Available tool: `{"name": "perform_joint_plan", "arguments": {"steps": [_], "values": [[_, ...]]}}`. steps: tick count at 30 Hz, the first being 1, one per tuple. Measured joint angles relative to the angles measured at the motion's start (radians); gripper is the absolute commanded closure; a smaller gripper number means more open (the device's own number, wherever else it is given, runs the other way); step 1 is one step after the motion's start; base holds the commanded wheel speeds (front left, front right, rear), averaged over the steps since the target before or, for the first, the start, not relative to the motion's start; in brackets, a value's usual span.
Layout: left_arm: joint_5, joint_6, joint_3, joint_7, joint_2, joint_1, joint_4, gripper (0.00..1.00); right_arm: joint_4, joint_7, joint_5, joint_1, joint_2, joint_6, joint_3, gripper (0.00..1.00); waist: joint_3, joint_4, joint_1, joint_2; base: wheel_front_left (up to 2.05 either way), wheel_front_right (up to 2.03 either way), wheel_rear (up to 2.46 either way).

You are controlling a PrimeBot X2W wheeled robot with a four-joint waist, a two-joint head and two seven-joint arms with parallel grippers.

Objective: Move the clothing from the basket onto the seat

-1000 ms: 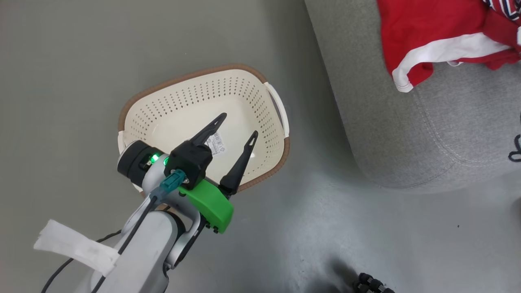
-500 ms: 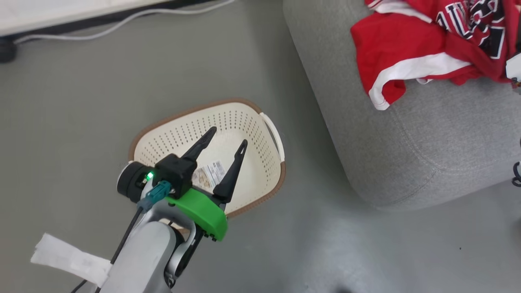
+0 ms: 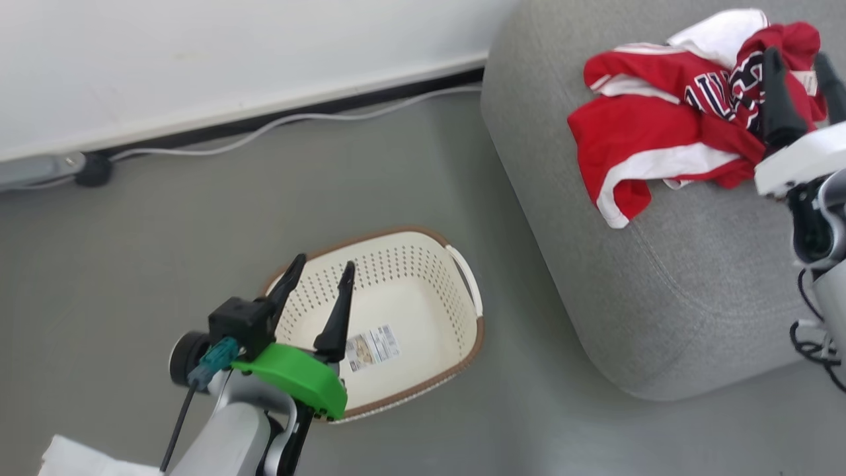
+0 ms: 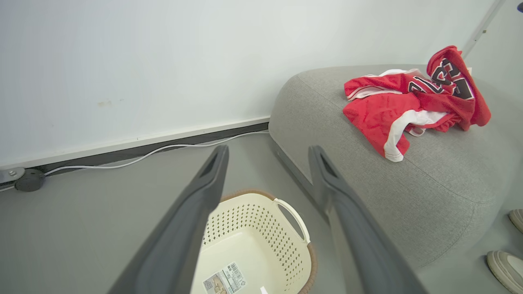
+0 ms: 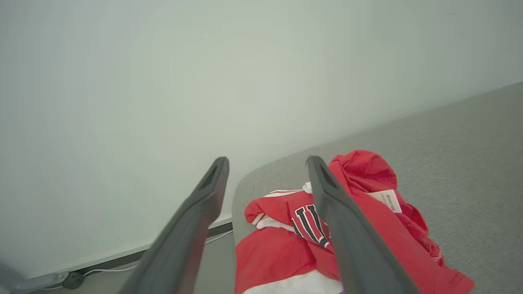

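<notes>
Head view shows me the clothing [image 3: 651,132] heaped on the seat [image 3: 661,297], none in the basket [image 3: 410,277]. It's soft, light, floppy; I'd pinch a raised fold. Left claw [image 3: 322,266] and right claw [image 3: 796,58] both gape, holding nothing.

Red clothing [image 3: 634,132] crumpled on seat [image 3: 661,297] (basket [image 3: 396,264] upright).

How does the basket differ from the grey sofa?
The basket holds just its label; the sofa carries the red clothing. The basket is cream perforated plastic; the sofa is grey fabric. The basket is far smaller than the sofa. Both stand on the floor.
</notes>
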Motion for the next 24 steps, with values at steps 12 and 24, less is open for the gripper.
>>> {"name": "perform_joint_plan", "arguments": {"steps": [12, 24], "values": [[-0.043, 0.069, 0.131, -0.027, 0.003, 0.127, 0.029, 0.0, -0.122, 0.0, -0.075, 0.182, 0.063, -0.01, 0.011, 0.0, -0.147, 0.092, 0.0, 0.0, 0.0, 0.0, 0.0], [-0.043, 0.089, 0.268, -0.036, 0.036, 0.235, 0.007, 0.0, -0.254, 0.0, -0.124, 0.366, 0.154, -0.069, 0.007, 0.0, -0.233, 0.185, 0.0, 0.0, 0.0, 0.0, 0.0]]}}
